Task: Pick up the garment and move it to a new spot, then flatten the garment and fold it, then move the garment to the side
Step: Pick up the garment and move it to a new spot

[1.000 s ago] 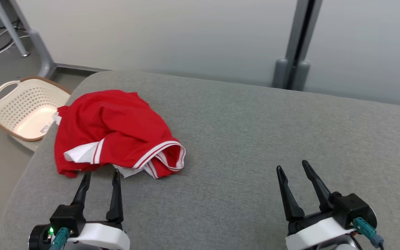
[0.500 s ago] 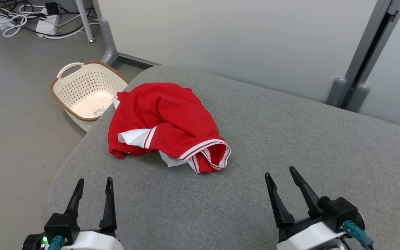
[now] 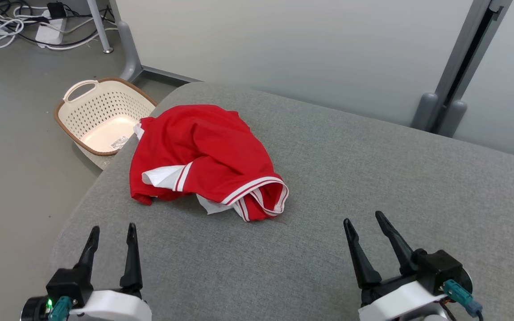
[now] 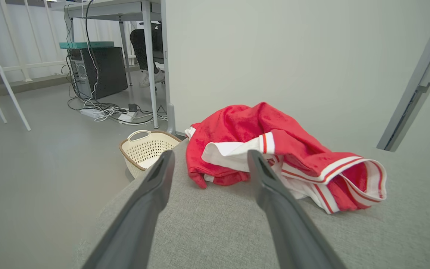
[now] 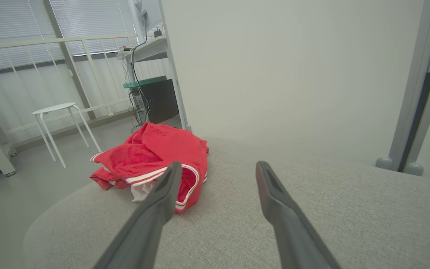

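Red garment [image 3: 203, 151] w/ white-striped trim, crumpled in a heap.

Jaws wide: left hand [image 3: 113, 227], right hand [image 3: 363, 217].

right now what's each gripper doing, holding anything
Left gripper: open, holding nothing, short of the red garment.
Right gripper: open, holding nothing, over the grey surface.
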{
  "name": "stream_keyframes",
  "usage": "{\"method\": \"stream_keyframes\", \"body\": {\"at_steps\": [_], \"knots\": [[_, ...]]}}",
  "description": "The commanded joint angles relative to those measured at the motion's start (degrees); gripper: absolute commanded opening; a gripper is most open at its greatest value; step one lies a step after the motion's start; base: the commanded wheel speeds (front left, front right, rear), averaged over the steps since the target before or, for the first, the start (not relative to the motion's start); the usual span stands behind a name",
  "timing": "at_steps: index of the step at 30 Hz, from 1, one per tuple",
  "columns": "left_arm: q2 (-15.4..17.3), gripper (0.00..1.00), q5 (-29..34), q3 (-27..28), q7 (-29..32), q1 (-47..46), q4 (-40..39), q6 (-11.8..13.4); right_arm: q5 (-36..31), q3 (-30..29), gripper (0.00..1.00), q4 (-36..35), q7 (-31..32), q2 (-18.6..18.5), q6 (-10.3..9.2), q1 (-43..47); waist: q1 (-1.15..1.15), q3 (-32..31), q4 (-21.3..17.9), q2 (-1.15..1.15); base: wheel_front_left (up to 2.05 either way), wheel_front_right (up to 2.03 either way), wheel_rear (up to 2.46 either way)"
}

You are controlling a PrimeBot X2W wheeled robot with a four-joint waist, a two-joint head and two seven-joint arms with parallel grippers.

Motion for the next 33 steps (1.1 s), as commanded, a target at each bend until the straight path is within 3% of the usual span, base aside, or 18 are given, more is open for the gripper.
{"method": "stream_keyframes", "body": {"at_steps": [1,6,12,15,19,24,27,33], "knots": [[0.2,1.00,0.6,0.4,0.0,-2.0,0.0,-0.6,-0.7,-0.5,1.00,-0.3,-0.3,-0.2,0.00,-0.9,0.00,0.9,-0.8,0.00,0.00,0.00,0.00],[1.2,1.00,-0.2,1.1,0.0,-5.8,2.9,-4.6,-2.9,-3.3,1.00,-1.1,-0.3,-0.2,0.00,-1.9,0.00,3.9,-2.5,0.00,0.00,0.00,0.00],[5.5,1.00,-4.7,0.2,4.2,-15.8,9.8,-7.5,-6.9,-9.1,1.00,-2.3,-0.3,-0.2,0.00,-4.5,0.00,8.7,-5.0,0.00,0.00,0.00,0.00],[8.7,1.00,-7.8,-2.0,9.9,-20.9,12.5,-8.0,-8.6,-11.3,1.00,-2.9,-0.3,-0.2,0.00,-5.9,0.00,10.8,-6.3,0.00,0.00,0.00,0.00],[12.2,1.00,-18.9,-8.1,19.0,-25.7,12.9,-8.1,-9.5,-12.8,1.00,-4.0,-0.3,-0.2,0.00,-7.2,0.00,13.4,-8.0,0.00,0.00,0.00,0.00],[18.1,1.00,-27.3,-14.8,27.8,-29.2,13.3,-8.1,-9.8,-12.0,1.00,-4.6,-0.3,-0.1,0.00,-8.1,0.00,15.8,-9.9,0.00,0.00,0.00,0.00],[22.0,1.00,-30.7,-18.1,30.8,-30.6,15.5,-8.1,-9.8,-11.2,1.00,-4.6,-0.3,-0.2,-0.01,-9.0,0.00,17.4,-11.4,0.00,0.00,0.00,0.00],[23.0,1.00,-32.3,-20.8,31.1,-32.6,20.4,-8.1,-9.7,-11.2,1.00,-4.6,-0.3,-0.2,-0.01,-9.6,0.00,18.6,-12.6,0.00,0.00,0.00,0.00]]}}
